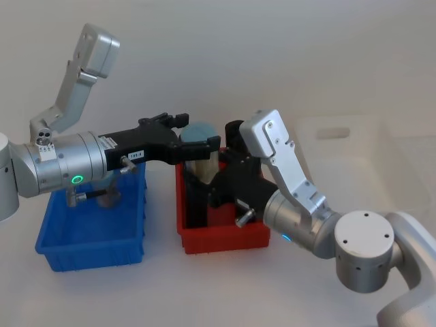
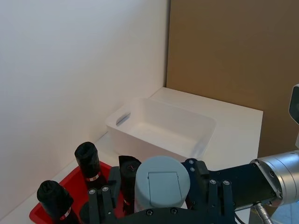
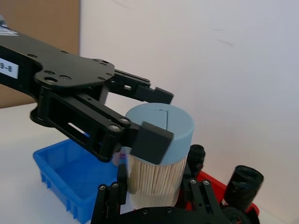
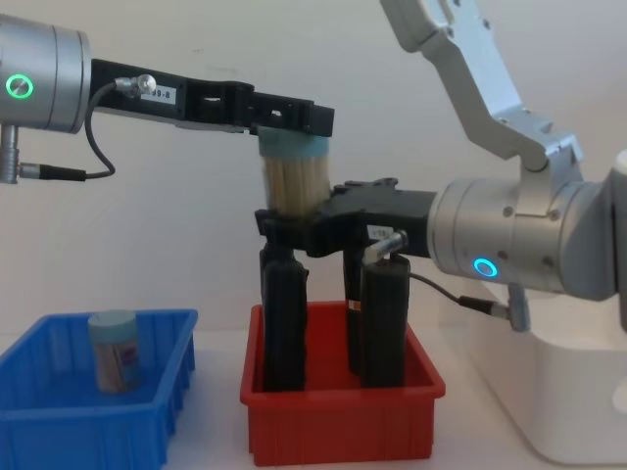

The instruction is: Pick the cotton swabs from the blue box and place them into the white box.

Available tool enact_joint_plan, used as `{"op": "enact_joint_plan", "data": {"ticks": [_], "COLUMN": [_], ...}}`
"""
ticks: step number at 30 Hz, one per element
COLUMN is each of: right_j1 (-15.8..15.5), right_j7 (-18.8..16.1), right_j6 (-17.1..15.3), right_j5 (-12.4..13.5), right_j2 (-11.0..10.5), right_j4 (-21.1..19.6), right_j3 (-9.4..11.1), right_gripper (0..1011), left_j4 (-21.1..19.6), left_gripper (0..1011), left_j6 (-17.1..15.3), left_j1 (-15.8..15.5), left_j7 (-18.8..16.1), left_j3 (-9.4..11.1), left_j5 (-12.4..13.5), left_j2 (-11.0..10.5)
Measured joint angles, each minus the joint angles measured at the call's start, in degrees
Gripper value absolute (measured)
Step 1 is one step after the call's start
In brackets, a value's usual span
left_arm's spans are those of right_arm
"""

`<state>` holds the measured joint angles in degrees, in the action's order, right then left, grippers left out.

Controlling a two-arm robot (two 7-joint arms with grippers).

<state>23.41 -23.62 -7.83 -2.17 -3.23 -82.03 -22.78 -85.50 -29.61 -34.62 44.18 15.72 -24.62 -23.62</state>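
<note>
Left gripper [image 4: 294,125] open around cotton swabs [image 4: 292,181] lid; right gripper [image 4: 291,223] seemingly grips base

Above the smooth, semi-gloss red plastic bin [image 4: 343,426], the clear plastic cylindrical tub of cotton swabs [image 4: 294,186] shows thin beige sticks [image 3: 154,179] under a matt pale blue plastic lid [image 3: 161,122]. The matt black left gripper [image 4: 294,122] is open around the lid and the matt black right gripper [image 4: 294,223] clamps it at the body. Inside the red bin stand tall matt black rolls [image 4: 284,323] with crinkled tops. Left of the red bin the ribbed bright blue plastic box [image 4: 59,431] has a satin sheen; right of it the large white plastic tub [image 2: 149,142] is smooth and glossy.
</note>
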Motion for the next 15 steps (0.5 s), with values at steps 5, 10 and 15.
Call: {"op": "enact_joint_plan", "data": {"ticks": [5,10,15], "right_j1": [-1.03,-2.01,-3.22], "right_j7": [2.81,5.53,8.71], "right_j6": [-0.94,-1.78,-2.73], "right_j5": [-0.41,-0.50,-0.09], "right_j2": [-0.82,-1.71,-3.02], "right_j4": [-1.60,-3.31,-5.08], "right_j3": [0.38,1.00,2.04], "right_gripper": [649,649,649], "left_j4": [0.00,0.00,0.00], "left_gripper": [1004,1004,1004], "left_j6": [0.00,0.00,0.00], "left_j1": [0.00,0.00,0.00], "left_j7": [0.00,0.00,0.00], "left_j3": [0.00,0.00,0.00], "left_j5": [0.00,0.00,0.00], "left_j2": [0.00,0.00,0.00]}}
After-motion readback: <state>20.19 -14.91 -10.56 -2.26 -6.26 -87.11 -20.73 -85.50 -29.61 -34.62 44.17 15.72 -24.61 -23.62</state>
